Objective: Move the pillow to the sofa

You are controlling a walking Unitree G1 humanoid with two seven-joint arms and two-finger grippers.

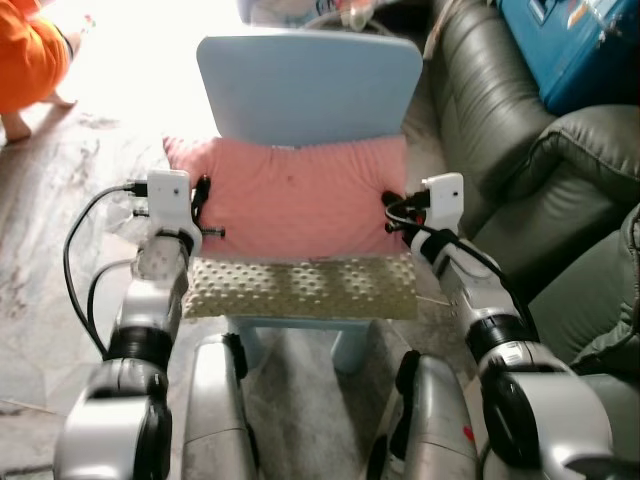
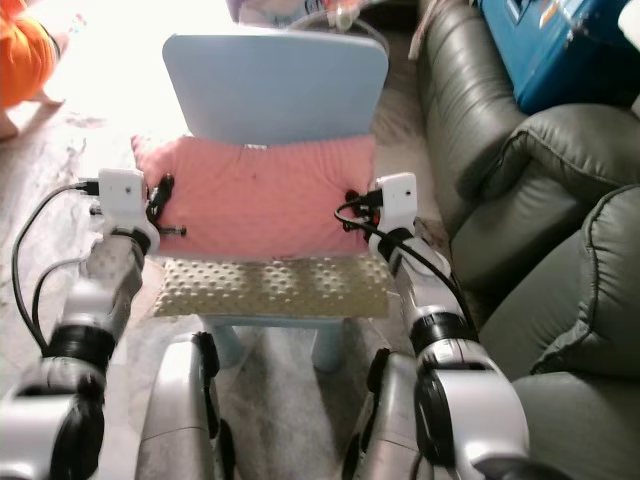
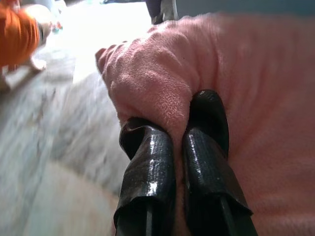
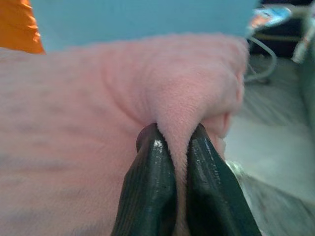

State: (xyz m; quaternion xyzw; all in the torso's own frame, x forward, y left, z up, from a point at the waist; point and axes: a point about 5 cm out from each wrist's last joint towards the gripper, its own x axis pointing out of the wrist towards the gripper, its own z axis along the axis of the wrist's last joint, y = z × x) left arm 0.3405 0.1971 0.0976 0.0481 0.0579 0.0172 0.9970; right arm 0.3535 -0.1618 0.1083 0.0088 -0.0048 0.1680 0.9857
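Note:
A pink pillow [image 1: 295,195] leans against the back of a small light blue chair [image 1: 308,85], over a dotted beige seat cushion [image 1: 300,288]. My left gripper [image 1: 203,195] is shut on the pillow's left edge, with a fold of pink fabric [image 3: 162,93] pinched between its black fingers [image 3: 147,172]. My right gripper [image 1: 392,205] is shut on the pillow's right edge in the same way, the fabric [image 4: 182,93] squeezed between its fingers [image 4: 152,191]. The dark grey leather sofa [image 1: 520,150] stands just to the right of the chair.
A person in orange [image 1: 30,55] crouches on the floor at the far left. A blue box [image 1: 580,40] rests on the sofa at the back right. Marbled floor [image 1: 60,180] lies open to the left of the chair.

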